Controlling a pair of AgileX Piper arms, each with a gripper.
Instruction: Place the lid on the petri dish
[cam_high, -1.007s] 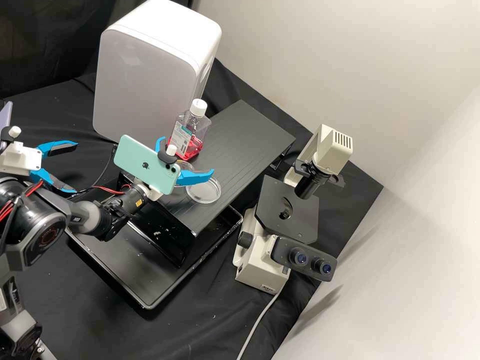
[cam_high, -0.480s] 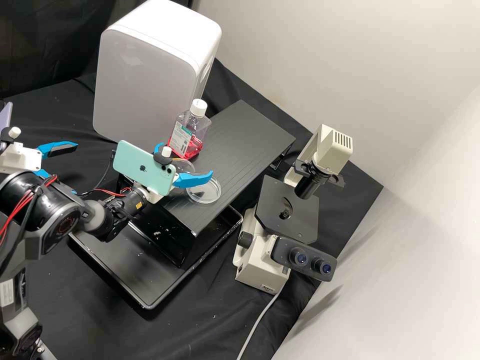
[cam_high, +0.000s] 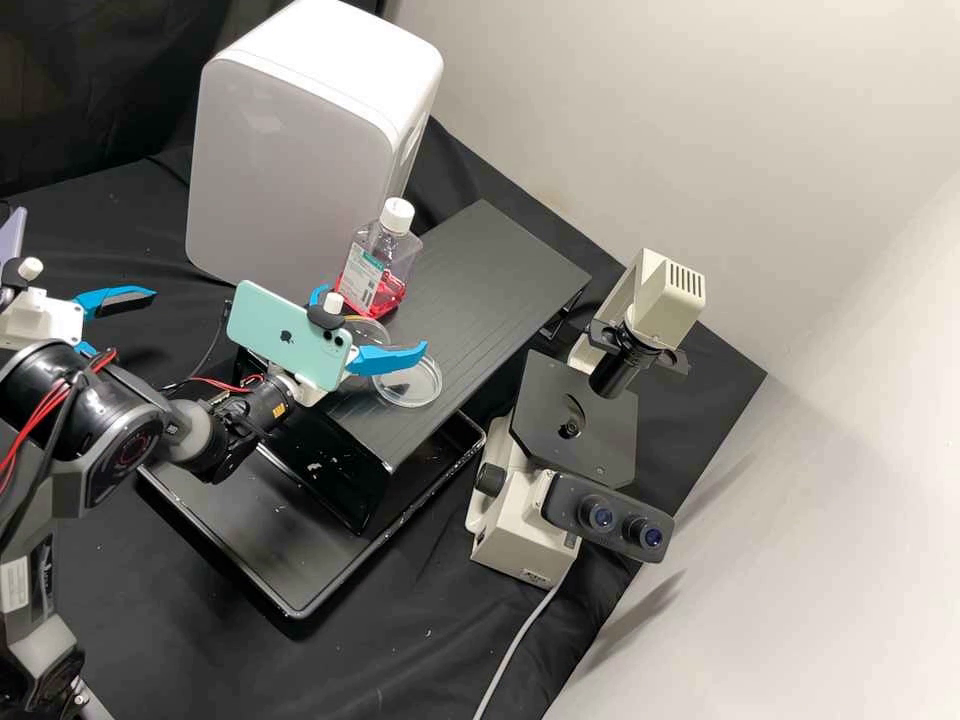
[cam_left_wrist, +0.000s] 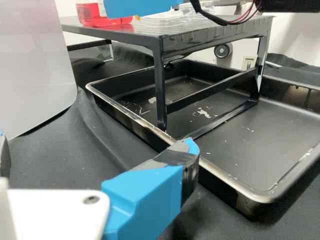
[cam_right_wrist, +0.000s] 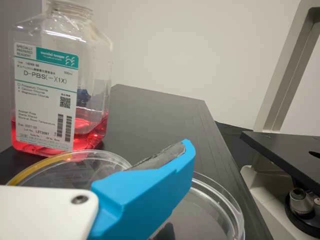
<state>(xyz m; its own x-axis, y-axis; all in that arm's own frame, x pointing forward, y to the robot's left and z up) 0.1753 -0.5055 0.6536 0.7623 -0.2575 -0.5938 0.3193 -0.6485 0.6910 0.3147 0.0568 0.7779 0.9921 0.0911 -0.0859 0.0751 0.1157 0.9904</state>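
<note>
On the black stand's (cam_high: 490, 270) top, at the end nearest the pink-filled bottle (cam_high: 375, 262), the right gripper (cam_high: 370, 320) is hovering with its fingers (cam_right_wrist: 150, 185) spread wide and gripping nothing. A yellow-rimmed petri dish (cam_right_wrist: 55, 172) is lying flat on the stand in the gap between the two fingers. The clear lid (cam_high: 410, 382) is resting on the stand just outside the finger farther from the bottle, which is hanging over the lid's near rim. Whether lid and dish are touching cannot be told, as that finger is covering the junction. The left gripper (cam_high: 115, 322) is sitting well apart from the stand, low beside the black tray (cam_left_wrist: 280, 150) under it, fingers parted and empty.
</note>
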